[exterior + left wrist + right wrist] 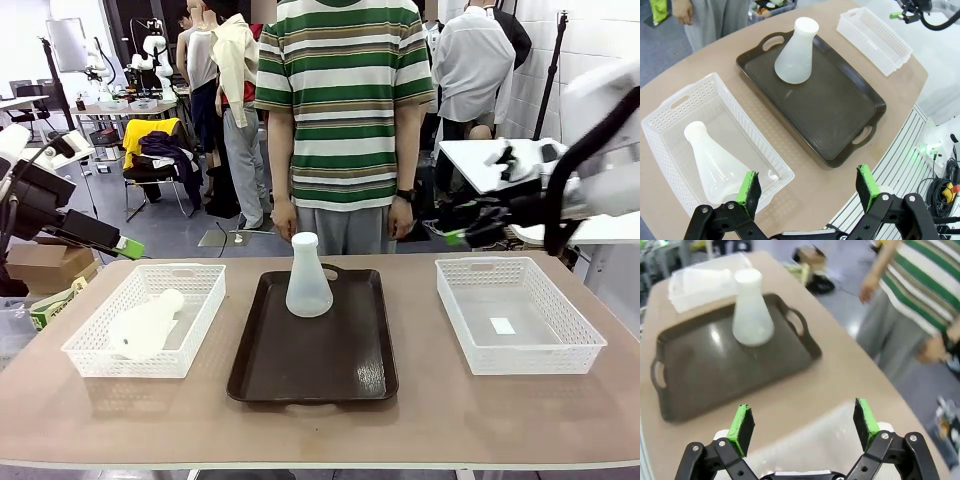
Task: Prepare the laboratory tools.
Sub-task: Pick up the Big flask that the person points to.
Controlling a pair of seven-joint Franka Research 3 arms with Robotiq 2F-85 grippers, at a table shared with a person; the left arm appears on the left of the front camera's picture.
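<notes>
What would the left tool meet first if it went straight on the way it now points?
The left tool would likely meet the bare table between the white basket and the dark tray; depth is unclear, perhaps the tray's rim.

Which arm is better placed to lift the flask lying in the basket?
Left. The open left gripper hangs near that flask in the left basket; the right gripper hangs by the other basket, across the tray.

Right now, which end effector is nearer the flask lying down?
Left. The left end effector hangs by the basket holding that flask; the right end effector is past the tray.
</notes>
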